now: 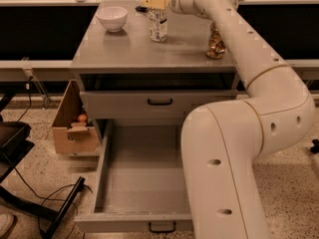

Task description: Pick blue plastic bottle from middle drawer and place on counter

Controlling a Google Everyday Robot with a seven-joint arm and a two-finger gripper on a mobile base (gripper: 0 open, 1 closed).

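The blue plastic bottle (158, 25), clear with a pale label, stands upright on the counter (134, 51) at the back middle. My gripper (151, 1) reaches in from the right at the bottle's neck, and its tan tip crosses in front of the bottle's top. The bottle's base rests on the counter. The middle drawer (133, 222) is pulled fully out below, and nothing shows inside it. My white arm covers the drawer's right side.
A white bowl (112, 18) sits at the counter's back left. A gold can (216, 41) stands at its right. The upper drawer (159, 103) is shut. A cardboard box (72, 128) and black chair legs (30, 203) are on the floor at the left.
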